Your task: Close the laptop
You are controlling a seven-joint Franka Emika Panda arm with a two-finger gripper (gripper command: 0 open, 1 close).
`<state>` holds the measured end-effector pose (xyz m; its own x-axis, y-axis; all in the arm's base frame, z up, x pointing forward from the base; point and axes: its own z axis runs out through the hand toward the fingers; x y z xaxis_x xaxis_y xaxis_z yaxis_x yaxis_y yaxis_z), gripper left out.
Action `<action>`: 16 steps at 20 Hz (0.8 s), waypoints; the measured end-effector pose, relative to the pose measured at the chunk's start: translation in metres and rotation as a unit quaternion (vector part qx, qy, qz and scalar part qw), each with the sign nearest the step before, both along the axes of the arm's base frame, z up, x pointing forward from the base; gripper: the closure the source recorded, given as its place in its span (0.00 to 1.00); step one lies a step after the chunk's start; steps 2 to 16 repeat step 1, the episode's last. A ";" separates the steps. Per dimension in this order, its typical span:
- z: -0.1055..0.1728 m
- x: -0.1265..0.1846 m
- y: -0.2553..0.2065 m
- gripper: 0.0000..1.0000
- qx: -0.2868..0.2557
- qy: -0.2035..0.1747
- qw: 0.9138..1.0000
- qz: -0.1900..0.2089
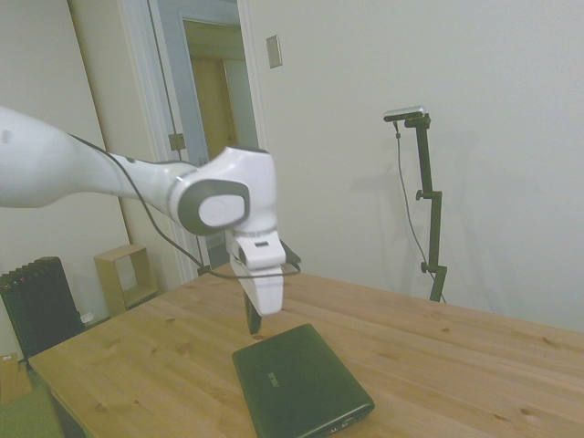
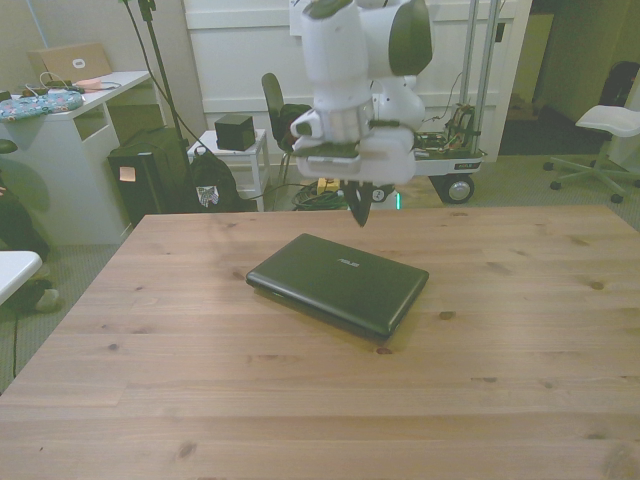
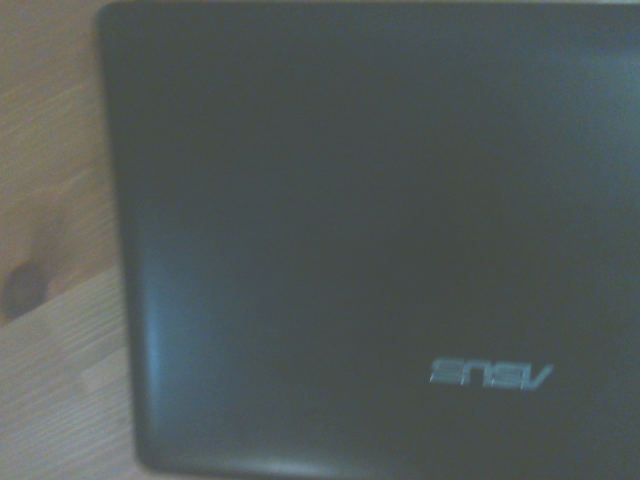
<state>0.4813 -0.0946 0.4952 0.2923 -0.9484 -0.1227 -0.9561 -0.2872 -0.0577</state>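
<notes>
The laptop (image 2: 338, 281) is lying flat on the wooden table (image 2: 200, 400) with its lid down, so the closing itself is looking done; the step in hand is the retreat. The gripper (image 2: 360, 212) is hanging above the laptop's far edge, at about 12 o'clock from it in the front view, apart from the lid and grasping nothing; its fingers are appearing pressed together. Any next move is calling only for a clean lift away. On the lid, 1 silver logo (image 3: 491, 373) is reading "ASUS".
</notes>
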 end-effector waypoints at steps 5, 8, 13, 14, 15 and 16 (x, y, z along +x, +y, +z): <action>0.014 -0.008 0.009 1.00 -0.002 -0.009 1.000 0.007; 0.014 -0.008 0.009 1.00 -0.002 -0.009 1.000 0.007; 0.014 -0.008 0.009 1.00 -0.002 -0.009 1.000 0.007; 0.014 -0.008 0.009 1.00 -0.002 -0.009 1.000 0.007; 0.014 -0.008 0.009 1.00 -0.002 -0.009 1.000 0.007; 0.014 -0.008 0.009 1.00 -0.002 -0.009 1.000 0.007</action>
